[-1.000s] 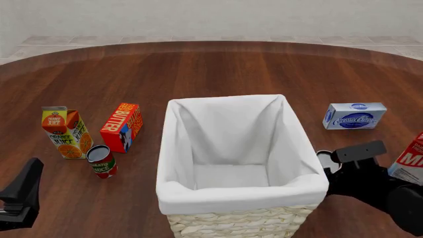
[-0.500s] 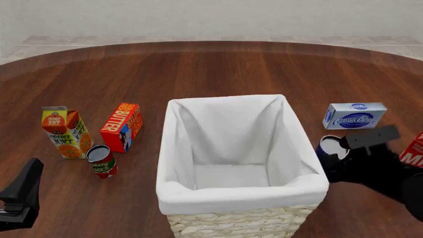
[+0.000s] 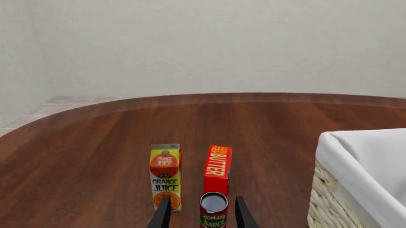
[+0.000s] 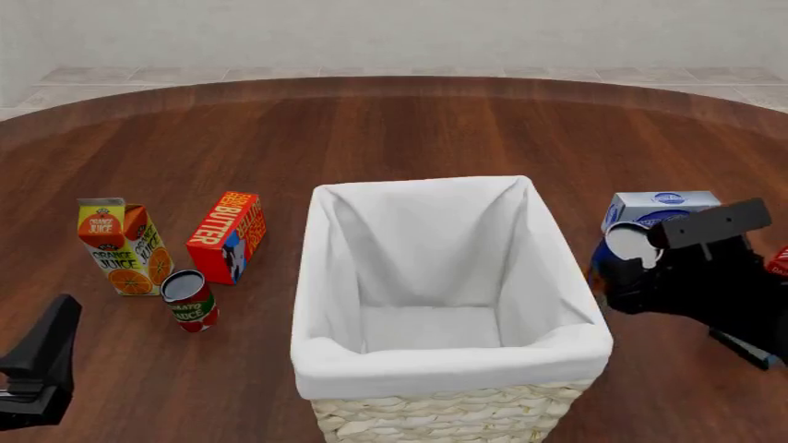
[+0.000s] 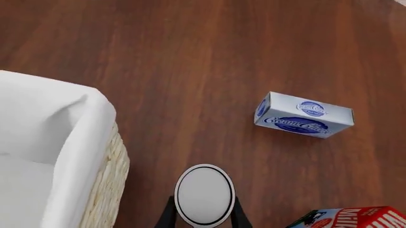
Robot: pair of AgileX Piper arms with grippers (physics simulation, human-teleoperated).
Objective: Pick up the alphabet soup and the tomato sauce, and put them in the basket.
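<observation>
- R gripper (image 5: 203, 216) was clamped on the soup (image 5: 204, 194), can held off the table just beside the basket (image 4: 560, 254), right of its right wall, top about rim height.
- Sauce (image 4: 188, 299) stood on the table left of the basket, near the juice (image 4: 124, 245) and butter (image 4: 228, 235).
- L gripper (image 3: 201, 213) had fingers apart, sauce lined up between them, not touching; arm low at front-left.
- Step in hand, as I judged: carry soup over the rim. Lift a bit more first so the can base clears the cloth, then go left over the open middle, and release only when well inside.
- Cream cheese (image 5: 303, 115) sat behind the R arm; keep clear of it.
</observation>
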